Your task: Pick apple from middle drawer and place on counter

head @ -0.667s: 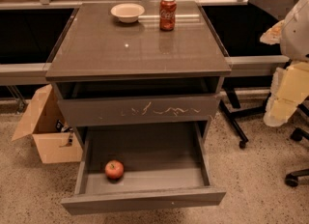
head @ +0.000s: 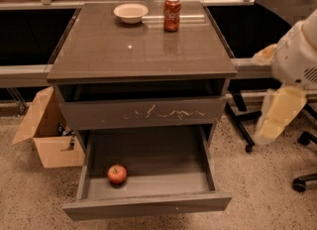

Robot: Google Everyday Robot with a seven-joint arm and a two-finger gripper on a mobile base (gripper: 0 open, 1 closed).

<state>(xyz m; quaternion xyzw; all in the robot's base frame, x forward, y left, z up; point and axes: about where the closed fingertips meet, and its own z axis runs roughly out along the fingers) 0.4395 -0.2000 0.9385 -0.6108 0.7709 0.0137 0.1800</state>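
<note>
- Currently the apple (head: 117, 174) is small and round, red all over with a paler yellowish patch on its upper face.
- It rests on the floor of the middle drawer (head: 148, 205), in the front-left part, near the front panel and clear of the left wall.
- That drawer is pulled out. It is shallow and grey-brown, with a plain front.
- The scratched drawer (head: 143, 112) sits directly above, with whitish marks across its front.
- The counter (head: 129, 55) is glossy and reflective. A pale bowl (head: 131, 12) and an upright red soda can (head: 172, 14) stand near its back edge, apart from each other.
- The gripper (head: 275, 117) hangs at the right of the view, beside the cabinet and well apart from the apple. It is open.
- A cardboard box (head: 49, 135) stands on the floor to the left of the cabinet.
</note>
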